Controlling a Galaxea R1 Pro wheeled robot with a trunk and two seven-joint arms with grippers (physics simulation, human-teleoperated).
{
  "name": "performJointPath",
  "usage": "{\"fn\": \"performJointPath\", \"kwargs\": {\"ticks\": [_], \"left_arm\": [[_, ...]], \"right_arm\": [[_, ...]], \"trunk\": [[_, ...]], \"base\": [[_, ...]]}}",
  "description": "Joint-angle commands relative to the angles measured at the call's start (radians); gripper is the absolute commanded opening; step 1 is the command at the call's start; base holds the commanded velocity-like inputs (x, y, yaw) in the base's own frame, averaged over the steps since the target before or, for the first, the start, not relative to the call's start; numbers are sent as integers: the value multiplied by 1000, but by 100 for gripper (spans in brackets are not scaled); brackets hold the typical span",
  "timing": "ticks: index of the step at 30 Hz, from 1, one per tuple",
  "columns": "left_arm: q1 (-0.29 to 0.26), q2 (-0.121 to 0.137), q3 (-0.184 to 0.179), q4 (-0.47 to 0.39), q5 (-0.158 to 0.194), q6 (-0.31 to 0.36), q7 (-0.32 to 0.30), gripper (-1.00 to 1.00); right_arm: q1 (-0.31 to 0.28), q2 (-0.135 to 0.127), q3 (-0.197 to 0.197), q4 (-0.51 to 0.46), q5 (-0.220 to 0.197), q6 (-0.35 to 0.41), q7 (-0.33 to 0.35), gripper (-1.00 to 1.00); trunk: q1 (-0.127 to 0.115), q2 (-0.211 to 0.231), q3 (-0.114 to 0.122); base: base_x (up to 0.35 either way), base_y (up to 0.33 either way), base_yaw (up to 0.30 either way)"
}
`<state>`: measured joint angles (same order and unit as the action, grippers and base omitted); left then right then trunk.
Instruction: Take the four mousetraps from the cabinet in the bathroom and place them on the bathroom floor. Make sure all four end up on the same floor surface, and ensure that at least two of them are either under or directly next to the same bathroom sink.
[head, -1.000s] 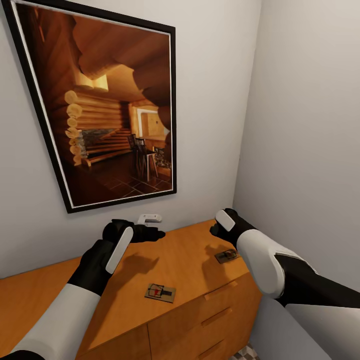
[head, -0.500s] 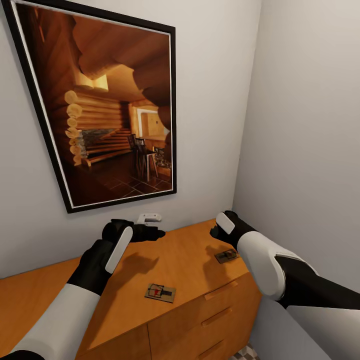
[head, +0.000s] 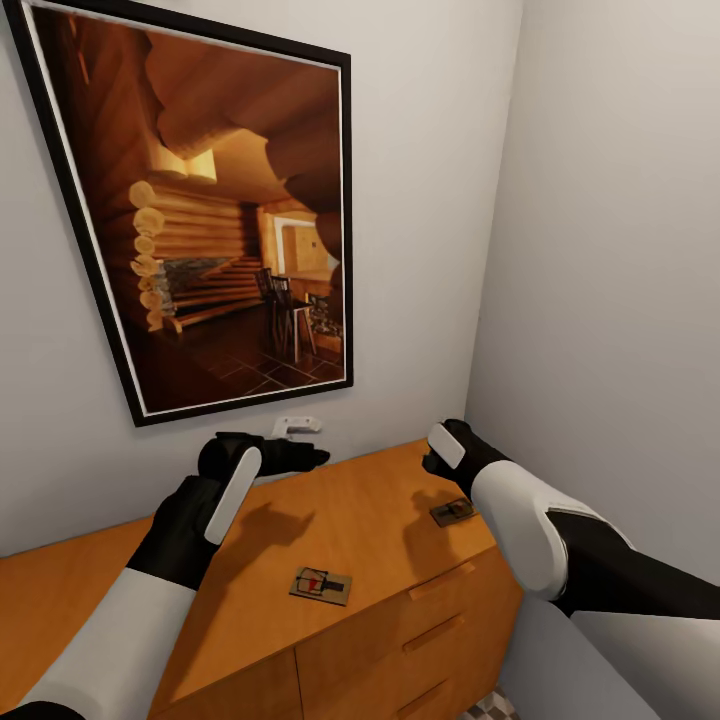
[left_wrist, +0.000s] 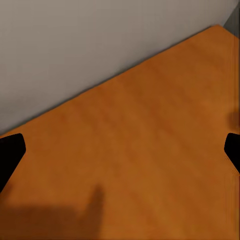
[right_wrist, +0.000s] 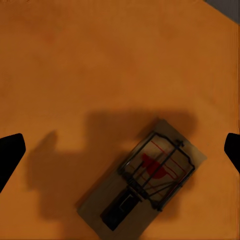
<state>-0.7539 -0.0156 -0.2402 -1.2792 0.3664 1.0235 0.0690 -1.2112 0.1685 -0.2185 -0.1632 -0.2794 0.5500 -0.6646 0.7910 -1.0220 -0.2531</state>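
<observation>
Right fingers (right_wrist: 12, 150) spread wide, above mousetrap (right_wrist: 142, 181)

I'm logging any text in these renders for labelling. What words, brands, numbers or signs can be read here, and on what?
None: no readable text in any view.
Mousetrap under the right hand: a red mark and thin red lines on its board, no letters.
Second mousetrap on the cabinet: a red mark, too small to show any writing.
Framed picture on the wall: a log-cabin interior, no caption.
</observation>
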Motion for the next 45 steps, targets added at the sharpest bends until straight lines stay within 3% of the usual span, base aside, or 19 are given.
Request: {"fn": "performJointPath", "kwargs": {"ticks": [1,11,28,35,36,40,45], "left_arm": [[-1,0,0,-2,8,4,7,100],[-1,-3,-1,-4,10,4,5,100],[-1,-14,-1,0,12,4,5,100],[-1,-33,-1,1,11,3,6,100],[-1,-34,-1,1,11,3,6,100],[-1,-36,-1,1,10,3,7,100],[-1,-36,-1,1,11,3,6,100]], "right_arm": [[-1,1,-5,-2,7,6,-5,100],[-1,1,-6,-36,61,38,-7,100],[-1,-7,-11,-39,58,39,-28,100],[-1,-10,-29,-18,24,30,-67,100],[-1,-11,-31,-17,-15,30,-131,100],[-1,-16,-37,-16,-67,28,-149,100],[-1,-23,-39,-14,-90,28,-154,100]], "trunk": [[0,-1,-1],[0,-1,-1],[0,-1,-1],[0,-1,-1],[0,-1,-1],[0,-1,-1],[0,-1,-1]], "base": [[0,0,0],[0,0,0],[0,0,0],[0,0,0],[0,0,0],[0,0,0],[0,0,0]]}}
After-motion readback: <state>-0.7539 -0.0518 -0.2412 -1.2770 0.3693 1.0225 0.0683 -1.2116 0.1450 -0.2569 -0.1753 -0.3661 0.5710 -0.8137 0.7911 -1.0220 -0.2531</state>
